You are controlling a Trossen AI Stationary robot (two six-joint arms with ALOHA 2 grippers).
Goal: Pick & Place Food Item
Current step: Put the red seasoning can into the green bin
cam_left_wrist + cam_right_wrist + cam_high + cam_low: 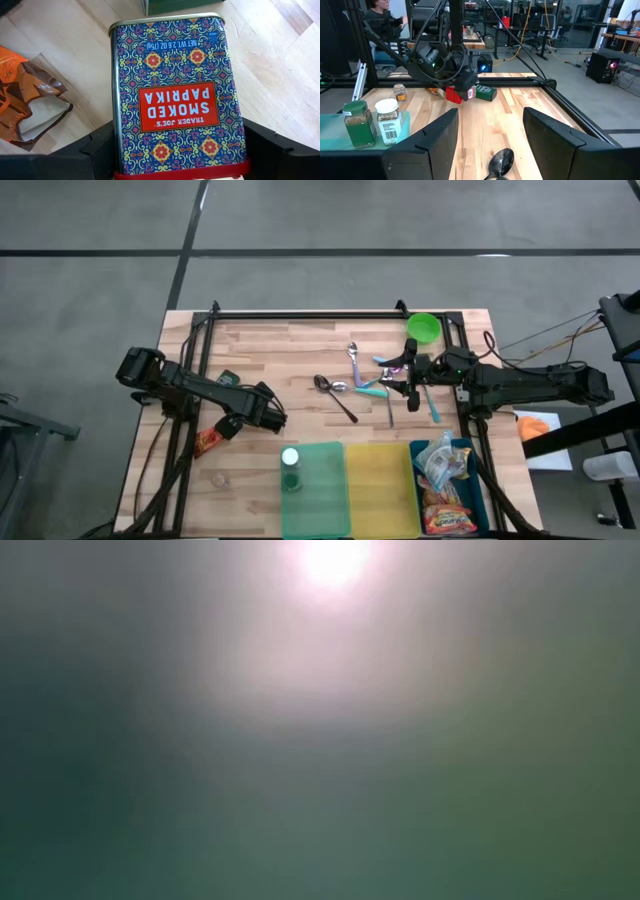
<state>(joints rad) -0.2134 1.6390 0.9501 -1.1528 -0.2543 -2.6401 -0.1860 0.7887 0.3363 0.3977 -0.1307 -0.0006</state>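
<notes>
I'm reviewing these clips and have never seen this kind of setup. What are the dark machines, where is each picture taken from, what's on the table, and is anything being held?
Two dark robot arms work at a wooden table. The high view looks straight down; each wrist view looks out past one arm's fingers; the low view shows only glare here.

The left gripper is closed on a Smoked Paprika tin, which fills the left wrist view. The right wrist view shows it lifted off the table. An orange-brown snack bag lies beside it.

The right gripper is open and empty, above some spoons and other cutlery near a green bowl.

Along one table edge sit a green tray with two spice jars, a yellow tray and a blue bin of snack packets.
</notes>
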